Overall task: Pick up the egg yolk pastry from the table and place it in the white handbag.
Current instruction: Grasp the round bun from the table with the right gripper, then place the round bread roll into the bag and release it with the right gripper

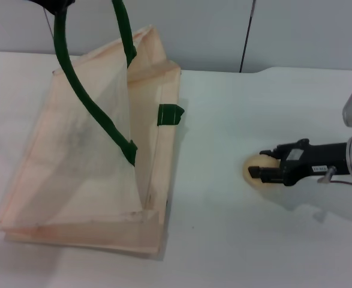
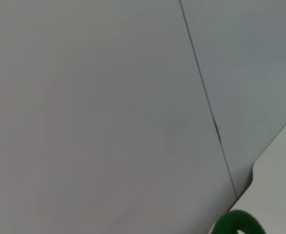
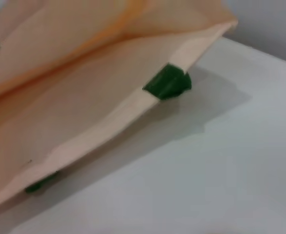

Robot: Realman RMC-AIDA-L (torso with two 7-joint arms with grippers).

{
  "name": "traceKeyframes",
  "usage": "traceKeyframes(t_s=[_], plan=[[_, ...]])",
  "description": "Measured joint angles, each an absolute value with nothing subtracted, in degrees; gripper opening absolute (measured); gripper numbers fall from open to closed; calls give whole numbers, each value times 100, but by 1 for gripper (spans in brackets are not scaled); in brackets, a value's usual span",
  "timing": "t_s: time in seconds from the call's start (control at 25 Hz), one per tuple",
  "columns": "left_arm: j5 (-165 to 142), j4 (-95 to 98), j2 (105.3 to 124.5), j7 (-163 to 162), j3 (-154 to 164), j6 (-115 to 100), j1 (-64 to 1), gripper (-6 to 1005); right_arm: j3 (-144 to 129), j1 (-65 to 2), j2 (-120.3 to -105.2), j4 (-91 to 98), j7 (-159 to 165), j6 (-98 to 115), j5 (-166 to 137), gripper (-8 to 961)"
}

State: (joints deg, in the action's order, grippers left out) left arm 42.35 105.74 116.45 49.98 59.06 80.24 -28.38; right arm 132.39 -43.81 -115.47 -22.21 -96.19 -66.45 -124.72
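The egg yolk pastry (image 1: 253,171) sits on the white desk (image 1: 235,240) at about 3 o'clock from the white handbag (image 1: 92,162), well apart from it. The right claw (image 1: 261,165) straddles the pastry, fingers parted around it. The left claw (image 1: 54,6) holds up a green handle (image 1: 80,90), its grip unclear. A grey wall (image 1: 181,30) stands behind.

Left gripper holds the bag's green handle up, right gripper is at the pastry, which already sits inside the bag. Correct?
Not quite. The head view shows the egg yolk pastry on the table, apart from the white handbag, not inside it. The right gripper is at it, and the left gripper holds the green handle up.
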Motion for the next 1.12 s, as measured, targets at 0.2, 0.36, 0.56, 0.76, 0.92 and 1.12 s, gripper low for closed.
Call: traceKeyframes(t_s=[0.2, 0.36, 0.56, 0.76, 0.92, 1.12], plan=[[4237, 10567, 11645, 5012, 5906, 8024, -2855, 103, 13257, -4393, -11586, -2576, -9600, -6921, -12320, 513], [4237, 10556, 11645, 5013, 5906, 8024, -2871, 103, 13195, -4403, -11593, -2676, -9625, -7017, -12131, 499], [4239, 10552, 11646, 5034, 5906, 8023, -2847, 102, 13225, -4374, -11593, -2749, -9625, -7077, -12082, 488], [4238, 10546, 11645, 5037, 5906, 8016, -2879, 102, 13067, -4407, -11592, -3009, -9641, -7447, -11684, 489], [4259, 10560, 11645, 5043, 5906, 8009, -2891, 102, 12628, -4429, -11598, -3151, -9672, -7529, -11090, 481], [4276, 10568, 11640, 5032, 5907, 7998, -2979, 103, 11709, -4591, -11604, -3171, -9834, -7478, -10188, 474]])
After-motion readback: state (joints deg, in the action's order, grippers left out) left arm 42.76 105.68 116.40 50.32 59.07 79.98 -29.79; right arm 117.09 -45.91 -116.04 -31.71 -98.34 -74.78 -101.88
